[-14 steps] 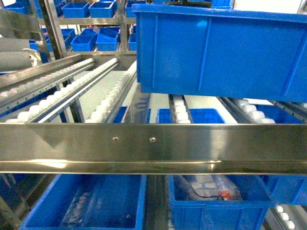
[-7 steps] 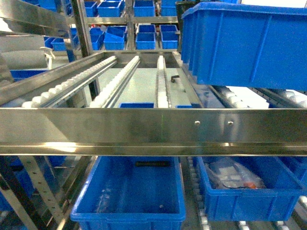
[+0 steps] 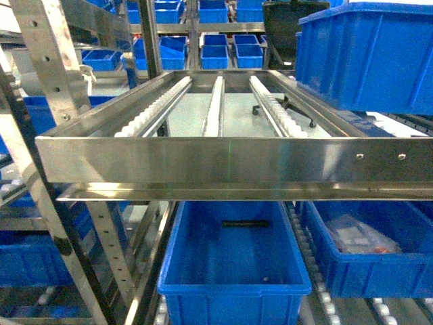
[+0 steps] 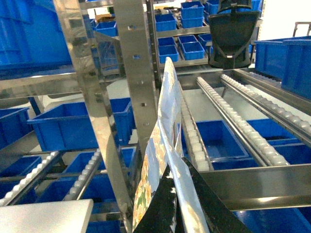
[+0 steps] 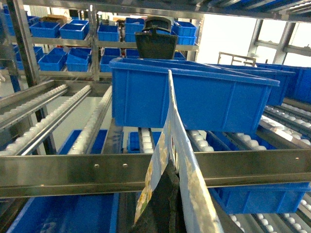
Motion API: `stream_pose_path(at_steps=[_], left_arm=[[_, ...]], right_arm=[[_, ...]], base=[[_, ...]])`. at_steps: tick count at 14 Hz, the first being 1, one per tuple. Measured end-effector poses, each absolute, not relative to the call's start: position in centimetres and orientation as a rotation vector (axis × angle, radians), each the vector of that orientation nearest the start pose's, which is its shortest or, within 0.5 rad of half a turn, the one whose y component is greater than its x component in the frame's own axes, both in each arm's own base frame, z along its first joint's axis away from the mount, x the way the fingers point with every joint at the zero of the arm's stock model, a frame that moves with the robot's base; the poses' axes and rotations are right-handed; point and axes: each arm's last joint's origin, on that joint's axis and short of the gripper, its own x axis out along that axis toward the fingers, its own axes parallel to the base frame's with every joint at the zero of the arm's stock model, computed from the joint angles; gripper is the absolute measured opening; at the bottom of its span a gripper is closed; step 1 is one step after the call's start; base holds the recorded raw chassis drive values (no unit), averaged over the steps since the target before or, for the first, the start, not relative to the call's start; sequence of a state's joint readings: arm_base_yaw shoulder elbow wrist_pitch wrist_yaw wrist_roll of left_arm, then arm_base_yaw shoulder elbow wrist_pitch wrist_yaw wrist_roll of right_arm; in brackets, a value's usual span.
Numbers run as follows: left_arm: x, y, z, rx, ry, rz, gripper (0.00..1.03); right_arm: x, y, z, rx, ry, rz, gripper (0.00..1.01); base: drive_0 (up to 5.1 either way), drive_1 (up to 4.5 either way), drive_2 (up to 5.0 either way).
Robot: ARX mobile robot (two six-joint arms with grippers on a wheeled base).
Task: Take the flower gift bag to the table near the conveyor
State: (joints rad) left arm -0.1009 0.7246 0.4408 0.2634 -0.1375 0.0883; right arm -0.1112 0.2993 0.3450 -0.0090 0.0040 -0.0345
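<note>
We see a blue bin [image 3: 237,264] under the conveyor [image 3: 223,166] with one small black thing in it. The bin beside it [image 3: 365,254] holds packets. Only our wrist views show the flower gift bag [image 4: 163,160], pinched at its edge by our left gripper [image 4: 167,213] and right gripper [image 5: 165,204], both closed on it.

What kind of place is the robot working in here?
Probably a warehouse or a factory parts store. A stainless-steel conveyor rack with sloping lanes of white rollers fills the head view, and many blue plastic bins stand on its levels and on the shelves behind.
</note>
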Motion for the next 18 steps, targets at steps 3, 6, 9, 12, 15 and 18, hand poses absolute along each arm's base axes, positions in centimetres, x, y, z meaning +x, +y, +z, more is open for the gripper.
stream_pose_path(at_steps=[3,6,9,12,15,18], left_arm=[[17.03,-1.32,26.54,0.091,0.023,0.036,0.02],[17.03,-1.32,26.58,0.090,0.019,0.036,0.02],[17.04,-1.33,26.52,0.091,0.025,0.036,0.02],[17.02,-1.32,26.57,0.091,0.020,0.036,0.02],[17.03,-1.32,26.56,0.091,0.022,0.036,0.02],[17.03,-1.32,26.55,0.091,0.022,0.036,0.02]], right_arm=[[10.56,-1.19,25.61,-0.036,-0.035,-0.115,0.02],[10.56,-1.19,25.64,-0.037,-0.039,-0.115,0.02],[10.57,-1.18,25.60,-0.036,-0.035,-0.115,0.02],[10.56,-1.19,25.64,-0.037,-0.038,-0.115,0.02],[10.54,-1.19,25.65,-0.037,-0.040,-0.116,0.02],[10.55,-1.19,25.61,-0.037,-0.036,-0.116,0.02]], base=[[-4.7,0.79,3.9],[-4.7,0.72,3.8],[-4.7,0.78,3.9],[-4.5,0.93,4.0],[-4.7,0.80,3.9],[-4.7,0.78,3.9]])
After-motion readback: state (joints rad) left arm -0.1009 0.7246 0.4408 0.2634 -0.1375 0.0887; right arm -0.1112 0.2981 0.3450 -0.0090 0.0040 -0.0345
